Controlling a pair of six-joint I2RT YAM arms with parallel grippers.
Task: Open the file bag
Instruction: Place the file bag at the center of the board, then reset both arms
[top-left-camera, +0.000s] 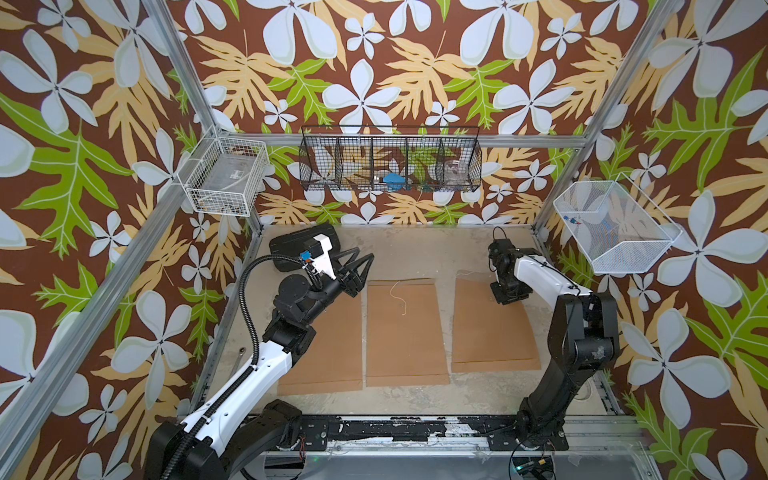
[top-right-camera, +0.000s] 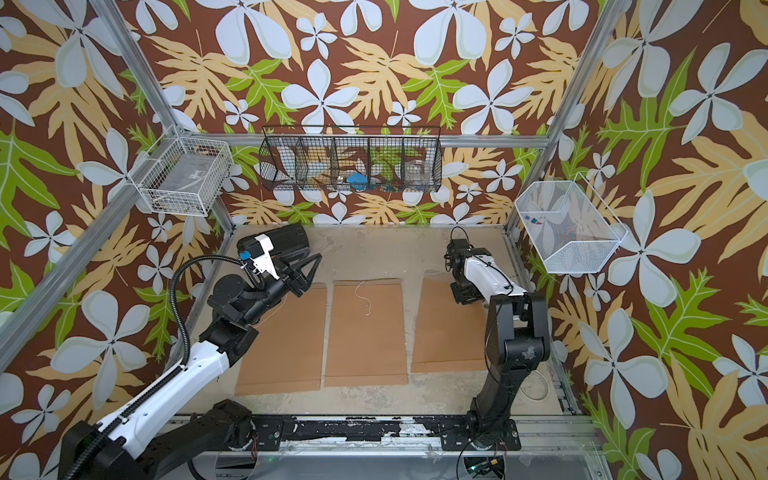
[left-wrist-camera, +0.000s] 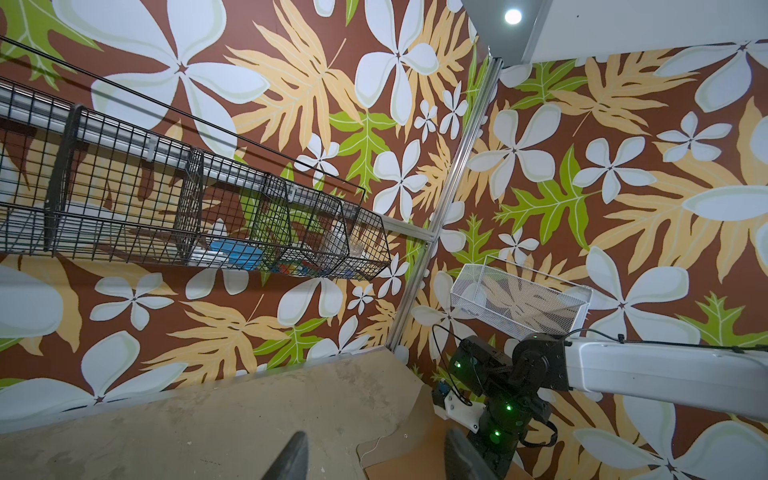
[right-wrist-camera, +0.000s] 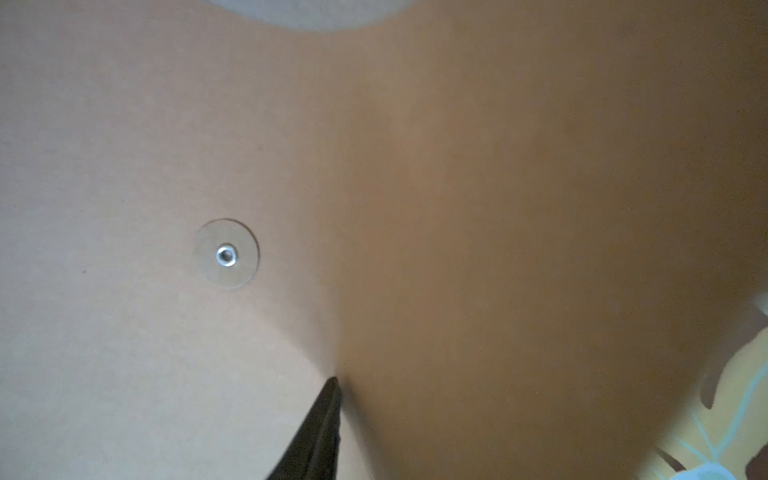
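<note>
I am viewing: left end effector gaping, empty; right end effector touching file bag, grip state untellable; black basket holding blue object.

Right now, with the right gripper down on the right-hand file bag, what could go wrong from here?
1. A finger of the right gripper sits at a crease in the right file bag; pushing on may crumple or tear the paper.
2. The left gripper hangs open, off the table, so nothing pins that bag; a pull could slide it toward the middle file bag.
</note>
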